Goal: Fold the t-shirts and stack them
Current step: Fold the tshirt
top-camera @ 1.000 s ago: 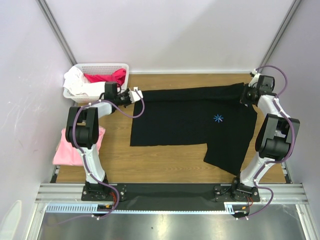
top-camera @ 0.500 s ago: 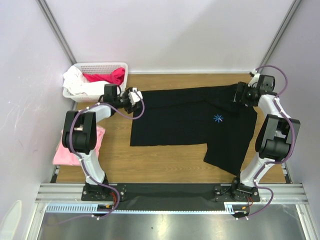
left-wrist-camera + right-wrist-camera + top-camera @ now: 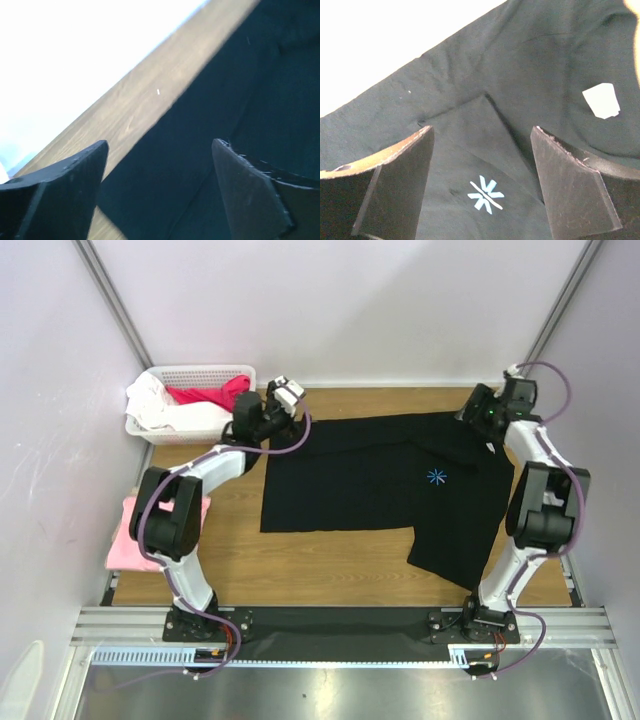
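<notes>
Wooden table [image 3: 330, 560] carries the black shirt [image 3: 370, 480], which lies flat in the middle, partly folded. Both claws have risen from its far edge. The left claw [image 3: 286, 391] and the right claw [image 3: 478, 409] are spread and empty. I judge this fold is finished. The pink shirt [image 3: 125, 545] waits at the left edge.
</notes>
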Action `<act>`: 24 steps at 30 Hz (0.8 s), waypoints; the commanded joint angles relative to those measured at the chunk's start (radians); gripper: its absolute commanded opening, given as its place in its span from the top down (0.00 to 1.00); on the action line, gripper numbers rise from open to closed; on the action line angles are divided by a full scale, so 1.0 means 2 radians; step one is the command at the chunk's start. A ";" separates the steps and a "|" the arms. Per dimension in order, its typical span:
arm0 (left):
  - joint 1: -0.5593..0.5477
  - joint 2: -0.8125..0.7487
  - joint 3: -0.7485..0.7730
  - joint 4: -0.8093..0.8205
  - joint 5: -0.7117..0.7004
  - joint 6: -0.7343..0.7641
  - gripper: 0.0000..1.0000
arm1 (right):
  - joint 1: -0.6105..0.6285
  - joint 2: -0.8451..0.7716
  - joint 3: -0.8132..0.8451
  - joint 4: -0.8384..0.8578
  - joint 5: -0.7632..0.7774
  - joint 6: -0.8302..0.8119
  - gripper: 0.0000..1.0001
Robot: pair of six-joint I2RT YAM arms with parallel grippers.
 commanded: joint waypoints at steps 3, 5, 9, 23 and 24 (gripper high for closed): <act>-0.051 0.018 0.013 0.078 -0.152 -0.135 0.04 | 0.034 0.067 0.036 0.049 0.020 0.051 0.17; -0.058 0.018 0.003 0.096 -0.166 -0.150 0.03 | 0.053 0.097 0.057 0.051 0.022 0.024 0.17; -0.065 0.014 -0.010 0.089 -0.203 -0.189 0.02 | 0.058 0.155 0.113 0.023 0.038 0.017 0.17; -0.065 0.023 0.000 0.039 -0.242 -0.228 0.02 | 0.050 0.186 0.140 -0.011 -0.017 -0.026 0.18; -0.065 0.023 0.001 0.037 -0.243 -0.224 0.02 | 0.055 0.180 0.127 -0.005 -0.037 -0.032 0.18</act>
